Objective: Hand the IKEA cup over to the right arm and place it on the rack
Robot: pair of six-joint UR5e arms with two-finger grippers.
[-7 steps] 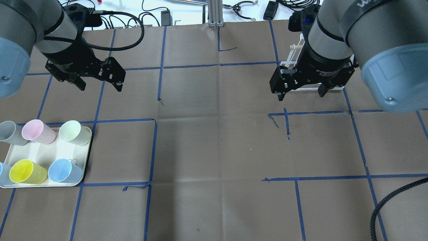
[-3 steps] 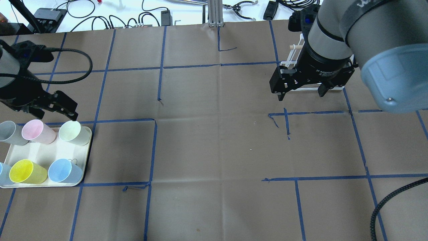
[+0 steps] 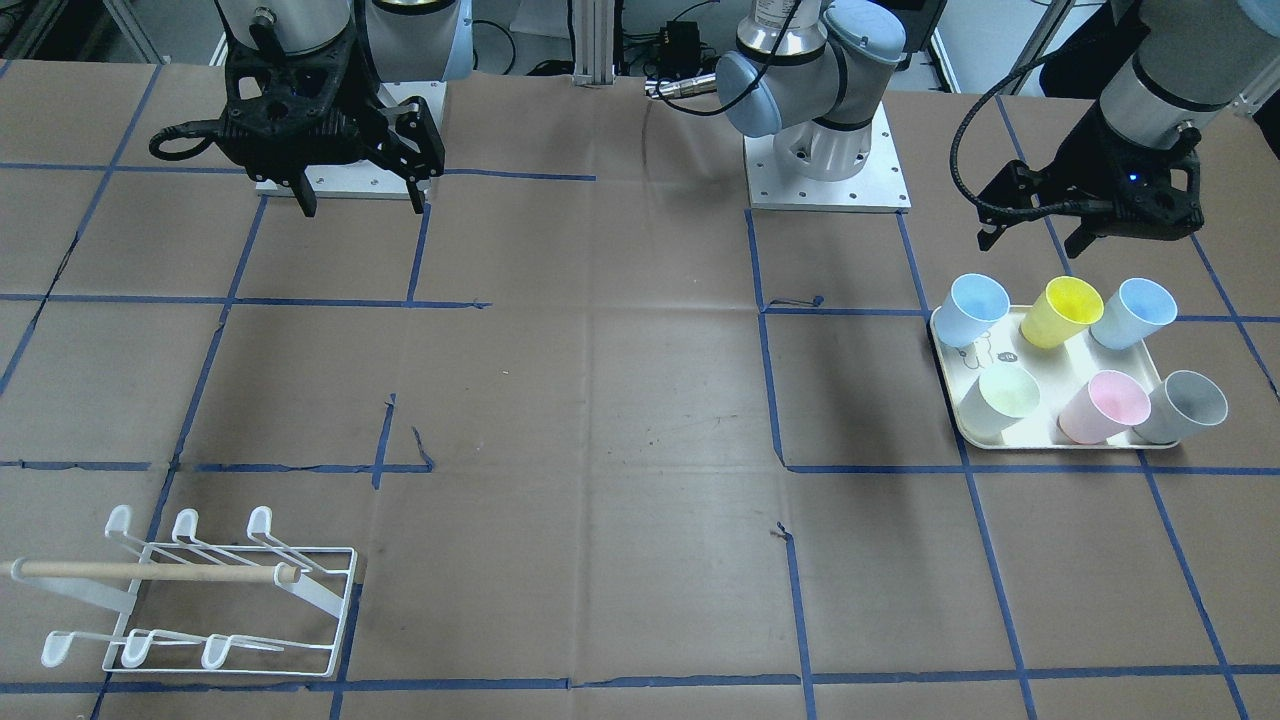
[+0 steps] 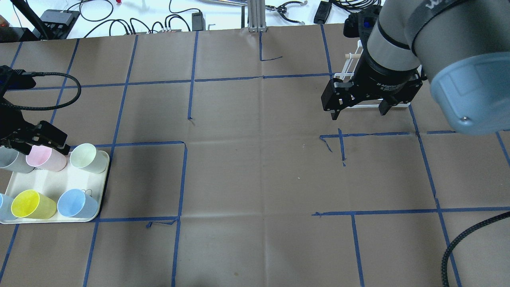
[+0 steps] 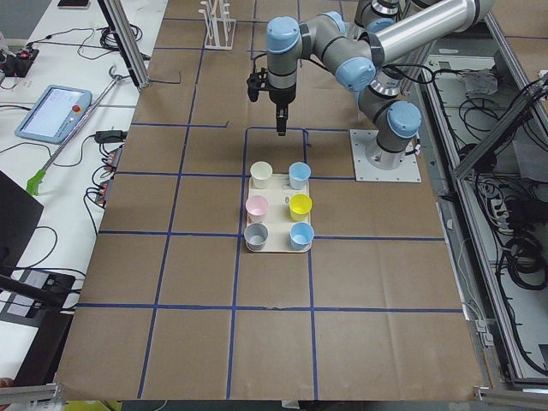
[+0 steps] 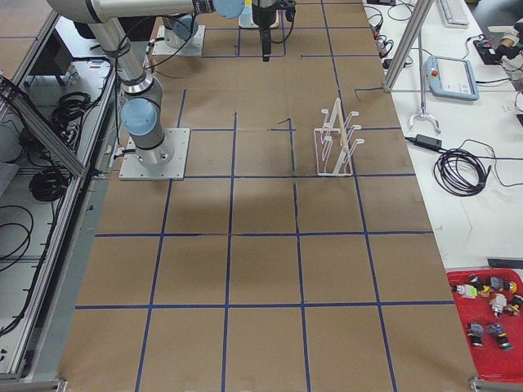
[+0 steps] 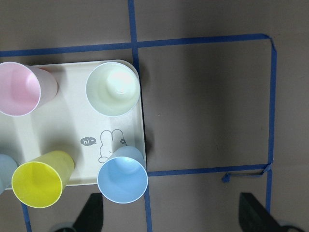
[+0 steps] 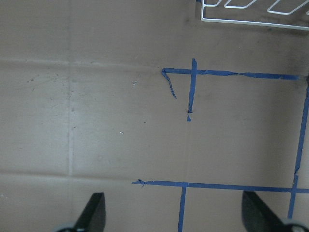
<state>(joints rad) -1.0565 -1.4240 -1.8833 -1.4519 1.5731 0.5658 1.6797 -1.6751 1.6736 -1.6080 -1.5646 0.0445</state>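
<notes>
Left fingers [image 7: 91,215]: spread, empty, raised near the cream tray [image 4: 51,181].
Aim: straddle the pale green cup [image 7: 113,89] at the tray's corner, clear of neighbours.
Right fingers [image 8: 94,212]: spread, empty, raised high, well back from the rack [image 3: 150,571].

The table [image 4: 255,179] is seen from above and behind the robot in the overhead view, and steeply from the opposite side in the front-facing view; the tray [image 3: 1048,432] and the rack [image 3: 150,571] are shared by both. The table's full length is taken in from afar by the two end views. Close downward looks are given by the wrist cameras: the tray by the left, the rack's edge by the right
</notes>
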